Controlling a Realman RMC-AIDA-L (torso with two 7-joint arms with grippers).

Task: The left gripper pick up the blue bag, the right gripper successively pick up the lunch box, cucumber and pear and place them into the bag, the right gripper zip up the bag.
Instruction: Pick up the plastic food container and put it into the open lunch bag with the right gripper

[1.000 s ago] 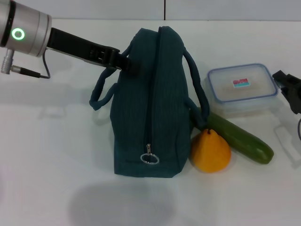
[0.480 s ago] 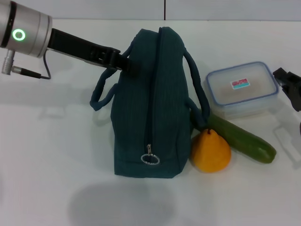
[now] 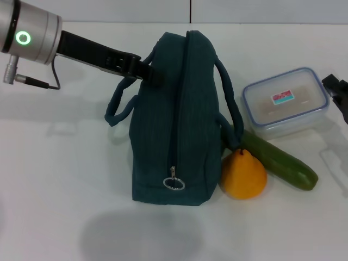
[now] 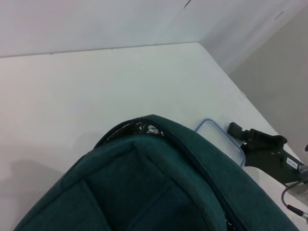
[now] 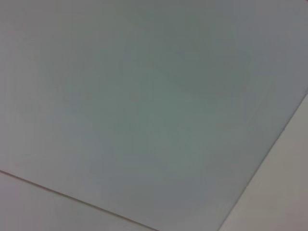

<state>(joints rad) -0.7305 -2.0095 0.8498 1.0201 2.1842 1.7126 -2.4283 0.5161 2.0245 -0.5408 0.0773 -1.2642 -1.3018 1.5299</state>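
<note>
The blue bag (image 3: 174, 119) stands upright mid-table, unzipped, its ring pull (image 3: 174, 183) at the near end. My left gripper (image 3: 145, 72) is shut on the bag's far left top edge by a handle; the left wrist view shows the bag (image 4: 144, 192) close up. The lunch box (image 3: 285, 100) sits to the right of the bag, and my right gripper (image 3: 337, 89) grips its right rim at the view's edge. The left wrist view also shows this gripper (image 4: 250, 139) against the lunch box (image 4: 219, 137). The cucumber (image 3: 277, 160) lies in front of the box, and the pear (image 3: 243, 174) rests against the bag.
A white table (image 3: 65, 179) carries everything, with bare surface left of and in front of the bag. Its far edge meets a wall (image 3: 244, 11). The right wrist view shows only a plain pale surface.
The lunch box has shifted to the right together with my right gripper and looks slightly larger. The bag, cucumber, pear and left arm hold their places.
</note>
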